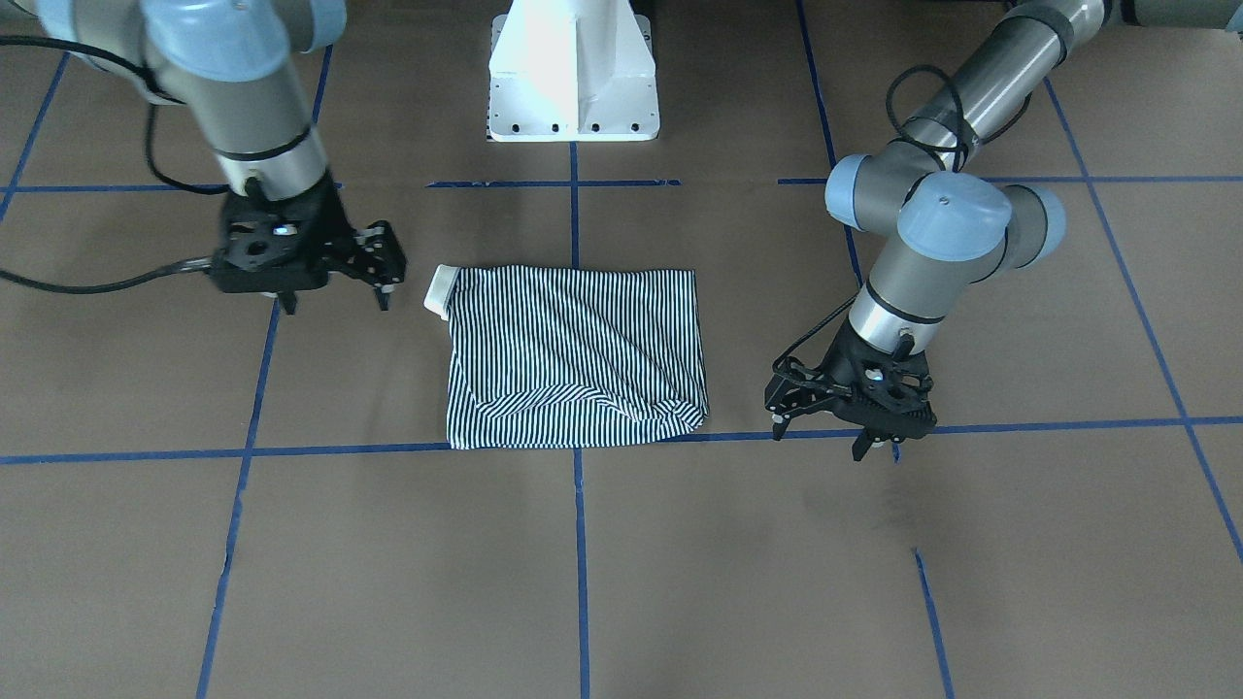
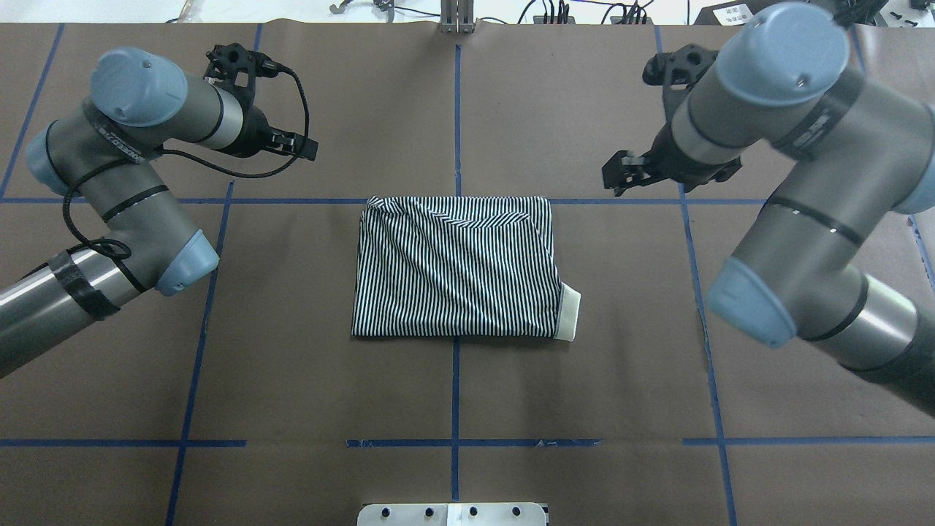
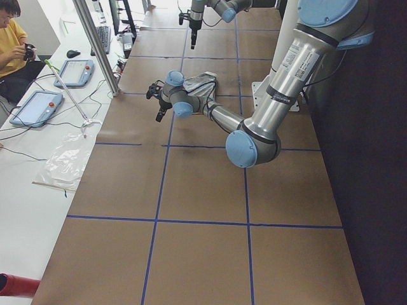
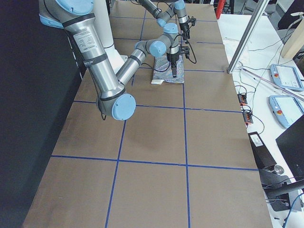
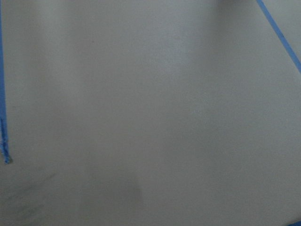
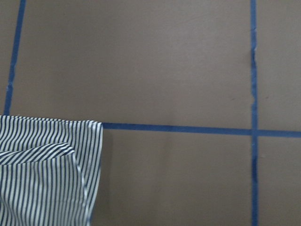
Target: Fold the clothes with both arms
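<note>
The striped polo shirt (image 1: 573, 359) lies folded into a flat rectangle at the table's middle (image 2: 456, 270). Its cream collar (image 1: 442, 291) sticks out at one corner (image 2: 570, 314). My left gripper (image 1: 818, 439) hovers open and empty just off the shirt's far corner on my left side (image 2: 301, 146). My right gripper (image 1: 336, 301) is open and empty beside the collar end, a little apart from the cloth (image 2: 619, 174). The right wrist view shows a corner of the shirt (image 6: 47, 169). The left wrist view shows only brown table paper and blue tape.
The brown table (image 2: 219, 365) carries a grid of blue tape lines (image 1: 579, 544). The white pedestal base (image 1: 573, 78) stands at my edge. A side bench with tablets (image 3: 38, 105) and a seated person (image 3: 9, 38) lies beyond the far edge.
</note>
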`<state>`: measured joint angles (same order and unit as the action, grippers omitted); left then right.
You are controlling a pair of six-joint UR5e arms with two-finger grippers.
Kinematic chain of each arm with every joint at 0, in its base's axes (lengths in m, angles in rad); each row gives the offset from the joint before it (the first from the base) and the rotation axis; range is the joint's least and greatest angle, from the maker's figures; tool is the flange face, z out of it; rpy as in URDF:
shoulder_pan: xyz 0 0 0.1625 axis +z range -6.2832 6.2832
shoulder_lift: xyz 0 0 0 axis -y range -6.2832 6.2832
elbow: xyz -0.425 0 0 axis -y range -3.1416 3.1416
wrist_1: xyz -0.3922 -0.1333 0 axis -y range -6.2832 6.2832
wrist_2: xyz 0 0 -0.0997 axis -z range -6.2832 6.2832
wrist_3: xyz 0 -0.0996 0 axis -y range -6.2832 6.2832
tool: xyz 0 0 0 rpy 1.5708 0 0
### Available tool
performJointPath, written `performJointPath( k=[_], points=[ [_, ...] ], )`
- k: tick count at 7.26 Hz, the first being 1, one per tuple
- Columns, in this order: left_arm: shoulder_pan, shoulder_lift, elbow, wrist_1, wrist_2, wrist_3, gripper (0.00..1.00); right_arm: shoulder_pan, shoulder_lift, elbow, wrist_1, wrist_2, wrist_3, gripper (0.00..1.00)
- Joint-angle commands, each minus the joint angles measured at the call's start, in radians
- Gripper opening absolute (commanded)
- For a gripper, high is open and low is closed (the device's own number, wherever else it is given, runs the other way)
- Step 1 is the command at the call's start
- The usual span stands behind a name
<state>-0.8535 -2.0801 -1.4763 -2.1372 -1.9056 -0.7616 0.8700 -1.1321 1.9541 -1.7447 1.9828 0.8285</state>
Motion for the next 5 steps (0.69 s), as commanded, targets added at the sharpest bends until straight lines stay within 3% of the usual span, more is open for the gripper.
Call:
performJointPath(
  k=[1,2,3,4,5],
  points=[
    [-0.118,0.118,-0.236,0.235,-0.061,0.306,1.0,0.246,-0.172,0.012,-0.018,0.132,-0.412,1.0],
    [-0.186,0.202,-0.384,0.376,-0.075,0.446,1.0,0.365,-0.245,0.006,-0.024,0.23,-0.566,1.0],
    [-0.288,0.254,-0.472,0.496,-0.082,0.591,1.0,0.459,-0.341,0.002,-0.025,0.247,-0.741,1.0],
    [-0.39,0.323,-0.476,0.522,-0.177,0.699,1.0,0.498,-0.465,0.005,-0.015,0.243,-0.794,1.0],
    [-0.448,0.439,-0.464,0.519,-0.372,0.693,1.0,0.53,-0.553,0.008,-0.004,0.248,-0.798,1.0]
  ],
)
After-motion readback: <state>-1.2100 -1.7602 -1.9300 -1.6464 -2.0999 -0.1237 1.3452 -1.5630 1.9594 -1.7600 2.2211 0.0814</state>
